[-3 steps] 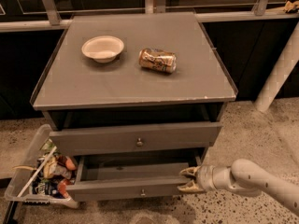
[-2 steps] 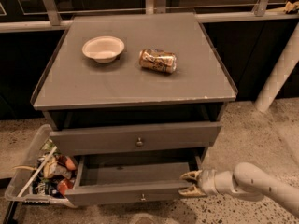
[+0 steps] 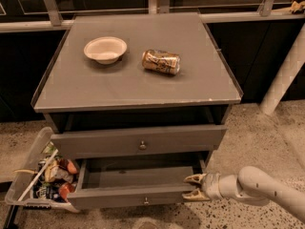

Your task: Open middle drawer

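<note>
- Middle drawer (image 3: 124, 198) is standing open, its grey flat front sticking well out from the cabinet (image 3: 138, 87) and its dark grey inside showing from above.
- Its front is carrying one small round metal knob (image 3: 146, 201) at the centre.
- It is sitting low in the cabinet, directly under the upper drawer (image 3: 95, 144), which is lying closed with a wider and taller front.
- The gripper (image 3: 186, 189) is hanging at the right end of the middle drawer's front, on the end of a pale arm (image 3: 252, 187) that is reaching in from the lower right.
- Its two fingers are spreading apart, one above the top edge of the front and one lower, before the front, so the right corner is lying between them; whether they are touching it, I cannot tell.
- The gripper is staying well to the right of the knob.
- On the cabinet top a white bowl (image 3: 105, 49) and a can (image 3: 161, 61) on its side are resting near each other.
- A clear bin (image 3: 28, 180) full of packets is standing on the floor just beside the drawer's left end.
</note>
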`<state>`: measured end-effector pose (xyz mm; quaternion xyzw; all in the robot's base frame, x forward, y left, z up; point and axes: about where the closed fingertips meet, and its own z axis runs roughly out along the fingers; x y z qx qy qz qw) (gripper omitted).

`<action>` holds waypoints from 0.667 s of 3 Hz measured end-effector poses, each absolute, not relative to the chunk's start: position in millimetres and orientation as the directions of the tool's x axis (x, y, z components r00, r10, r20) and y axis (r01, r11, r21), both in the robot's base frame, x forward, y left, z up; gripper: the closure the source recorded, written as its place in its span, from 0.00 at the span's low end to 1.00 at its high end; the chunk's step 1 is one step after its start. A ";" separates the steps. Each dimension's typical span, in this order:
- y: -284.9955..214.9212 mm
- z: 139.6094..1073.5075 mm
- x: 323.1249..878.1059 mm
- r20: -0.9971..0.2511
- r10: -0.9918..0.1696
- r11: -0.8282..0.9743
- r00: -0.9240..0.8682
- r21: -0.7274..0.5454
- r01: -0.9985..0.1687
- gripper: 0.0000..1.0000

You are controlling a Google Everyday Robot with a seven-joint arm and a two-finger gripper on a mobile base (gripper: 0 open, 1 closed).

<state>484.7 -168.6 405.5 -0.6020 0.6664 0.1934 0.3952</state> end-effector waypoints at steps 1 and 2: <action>-170.1 405.6 477.6 -0.771 -0.635 0.188 0.047 -0.213 -0.959 0.12; -174.2 403.0 451.7 -0.794 -0.604 0.170 0.073 -0.217 -0.961 0.14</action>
